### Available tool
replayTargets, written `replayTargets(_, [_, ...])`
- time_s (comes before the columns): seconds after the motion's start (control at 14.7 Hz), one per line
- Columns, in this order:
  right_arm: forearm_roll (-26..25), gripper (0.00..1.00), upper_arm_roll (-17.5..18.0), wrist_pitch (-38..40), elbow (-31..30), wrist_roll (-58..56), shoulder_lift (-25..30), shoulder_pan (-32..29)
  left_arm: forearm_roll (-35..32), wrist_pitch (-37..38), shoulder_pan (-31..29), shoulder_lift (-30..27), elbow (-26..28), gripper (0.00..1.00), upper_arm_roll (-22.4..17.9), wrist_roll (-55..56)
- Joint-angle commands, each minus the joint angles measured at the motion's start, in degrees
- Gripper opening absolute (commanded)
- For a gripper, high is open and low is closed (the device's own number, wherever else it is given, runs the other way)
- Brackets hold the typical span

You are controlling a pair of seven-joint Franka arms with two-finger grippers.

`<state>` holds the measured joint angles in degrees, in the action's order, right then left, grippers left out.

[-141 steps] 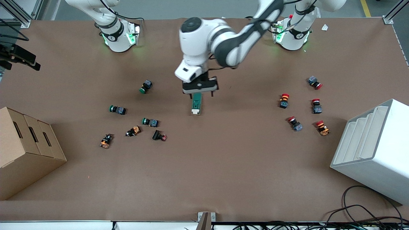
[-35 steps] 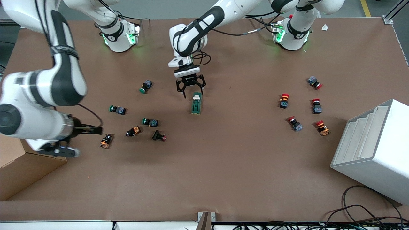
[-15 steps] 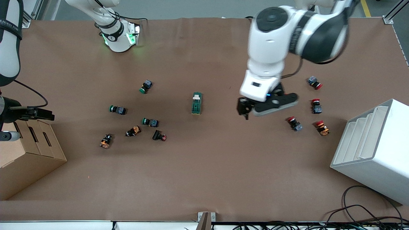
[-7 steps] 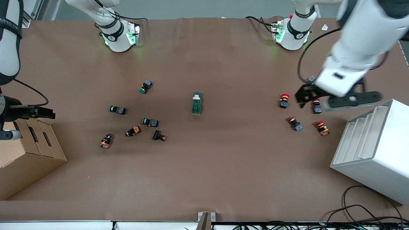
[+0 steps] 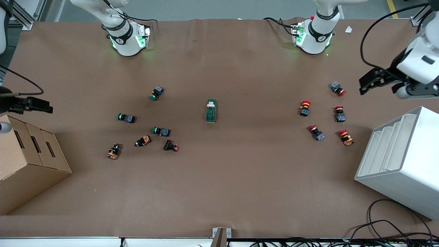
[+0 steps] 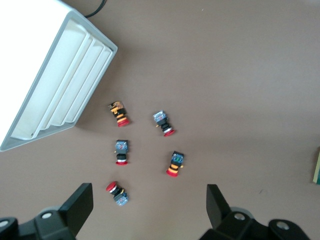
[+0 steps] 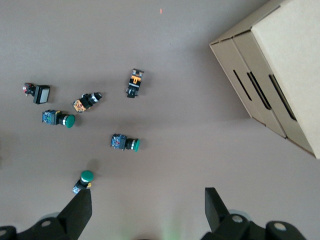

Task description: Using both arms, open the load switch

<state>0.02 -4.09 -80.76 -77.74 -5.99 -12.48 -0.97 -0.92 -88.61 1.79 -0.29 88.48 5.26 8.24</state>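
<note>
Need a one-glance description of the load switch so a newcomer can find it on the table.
Start at the middle of the brown table, in the open stretch between the green and orange push-buttons toward the right arm's end and the red push-buttons toward the left arm's end. The load switch lies there alone: a long dark green block with a white tab, not a round-capped button.

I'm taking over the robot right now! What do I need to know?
Left gripper: open, holding nothing, up over the left arm's end of the table, above the red push-buttons.
Right gripper: up at the right arm's end, above the cardboard box; its wrist view shows the fingers spread and nothing held.
Load switch: lying alone mid-table, white tab at the end toward the robot bases, touched by neither gripper.
Done: nothing is gripped; the pictures do not show whether the switch is open.
Left: check the switch. If it is still closed, one arm probably has to steady it while the other works the tab.
</note>
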Motion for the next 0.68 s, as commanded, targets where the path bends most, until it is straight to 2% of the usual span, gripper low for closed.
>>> replayTargets(0.0, [-0.1,1.00,0.6,-1.9,-9.3,-0.3,8.2,-0.4,3.4,-0.3,0.1,-5.1,5.9,1.00,-3.2,-1.4])
replayTargets(0.14, [-0.1,1.00,0.5,-2.9,-13.2,-0.3,11.7,-0.4,4.4,-2.9,0.1,-8.0,9.3,1.00,-3.6,-1.6])
replayTargets(0.27, [-0.2,1.00,0.5,-4.8,-16.7,-0.4,15.2,-0.4,4.0,-2.8,0.1,-7.8,9.1,1.00,-3.5,-1.7])
replayTargets(0.48, [-0.5,1.00,0.4,-5.0,-17.4,-0.5,17.7,-0.4,3.0,-2.6,0.8,-7.3,8.8,1.00,-3.1,-4.4])
replayTargets(0.61, [-0.8,1.00,0.4,-4.8,-17.3,-0.6,18.5,-0.4,1.1,-2.6,0.8,-7.1,8.5,1.00,-1.3,-4.6])
